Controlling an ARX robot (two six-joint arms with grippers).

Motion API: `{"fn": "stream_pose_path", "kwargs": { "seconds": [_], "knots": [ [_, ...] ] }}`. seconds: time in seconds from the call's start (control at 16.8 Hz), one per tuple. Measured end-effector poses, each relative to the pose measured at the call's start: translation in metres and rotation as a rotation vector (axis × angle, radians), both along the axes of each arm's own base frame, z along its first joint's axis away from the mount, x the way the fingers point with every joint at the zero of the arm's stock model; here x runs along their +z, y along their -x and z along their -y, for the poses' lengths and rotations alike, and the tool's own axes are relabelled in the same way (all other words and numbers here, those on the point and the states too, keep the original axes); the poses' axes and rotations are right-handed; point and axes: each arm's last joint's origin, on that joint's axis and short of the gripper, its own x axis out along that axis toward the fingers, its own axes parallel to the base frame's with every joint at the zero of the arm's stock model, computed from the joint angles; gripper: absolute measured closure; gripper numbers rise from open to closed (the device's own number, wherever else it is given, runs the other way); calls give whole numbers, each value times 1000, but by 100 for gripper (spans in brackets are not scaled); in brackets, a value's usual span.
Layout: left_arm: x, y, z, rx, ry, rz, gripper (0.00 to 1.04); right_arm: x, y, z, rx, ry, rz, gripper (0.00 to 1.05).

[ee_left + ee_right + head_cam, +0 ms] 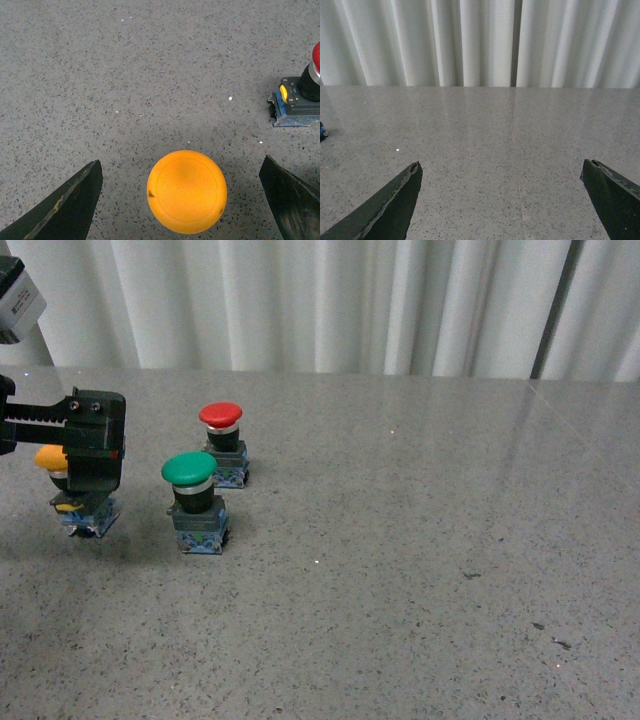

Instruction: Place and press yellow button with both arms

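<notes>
While gaping, left end effector (pixel 180 161) straddles yellow button (pixel 186 191).

Pushbuttons: three
Yellow button (pixel 50 456): one, seemingly, half hidden
Green button (pixel 192 502): one
Red button (pixel 224 445): one
Fingers (pixel 65 210): two per wrist view
Surface (pixel 420 560): one

The left arm (pixel 10 430) ends in a blocky black housing (pixel 97 445) with two small screws (pixel 88 408), a toothed black rail (pixel 40 414) and a red speck (pixel 117 453); a rounded grey arm part sits above it. The left hand (pixel 181 161) and right hand (pixel 500 167) have flat, tapering black fingers (pixel 65 210) with scuffed edges.
</notes>
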Motion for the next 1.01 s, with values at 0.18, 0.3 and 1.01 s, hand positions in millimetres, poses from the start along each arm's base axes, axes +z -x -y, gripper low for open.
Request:
{"fn": "stream_pose_path", "kwargs": {
  "seconds": [0.18,0.3,1.01],
  "knots": [
    [-1,0,0,-2,1,-4,17,0,0,0,0,0,0,7],
    [-3,1,0,-4,1,-17,37,0,0,0,0,0,0,7],
    [129,17,86,-196,134,308,66,0,0,0,0,0,0,7]
  ]
}}
